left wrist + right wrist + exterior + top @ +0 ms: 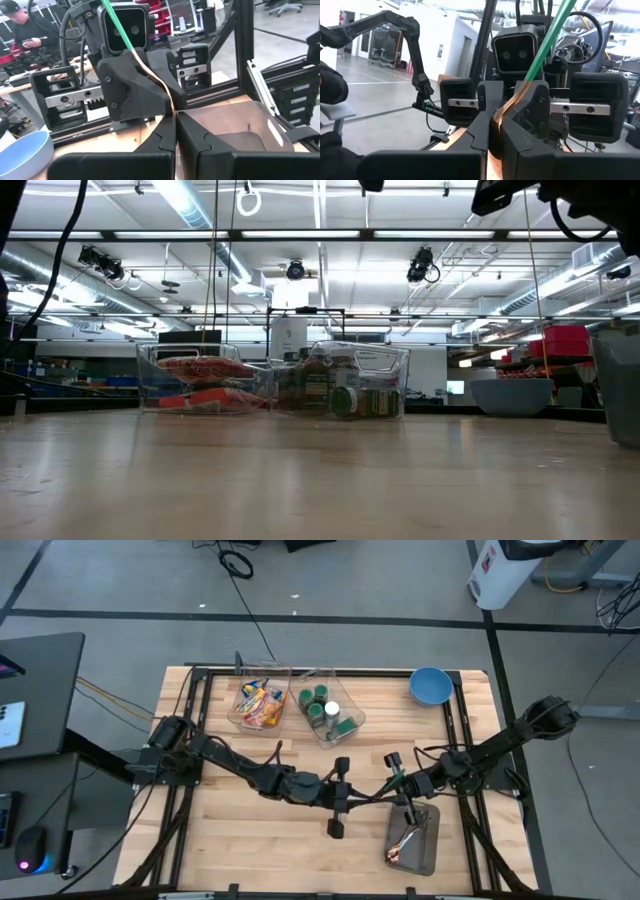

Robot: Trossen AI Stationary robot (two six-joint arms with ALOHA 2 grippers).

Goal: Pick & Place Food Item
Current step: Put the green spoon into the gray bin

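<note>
Grey concrete floor (360, 580) w/ dark tape lines; black desk (40, 690) at left edge. Ceiling strip lights (320, 235), exposed ducts, shelving beyond table.

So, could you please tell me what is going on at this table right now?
Both arms reach toward the middle of the wooden table. The left pincer and right pincer are shut on the brown part of a thin green-and-brown strip, held up between them. A dark tray lies near the right arm. Two clear bins of food items and a blue bowl sit along the far edge.
</note>
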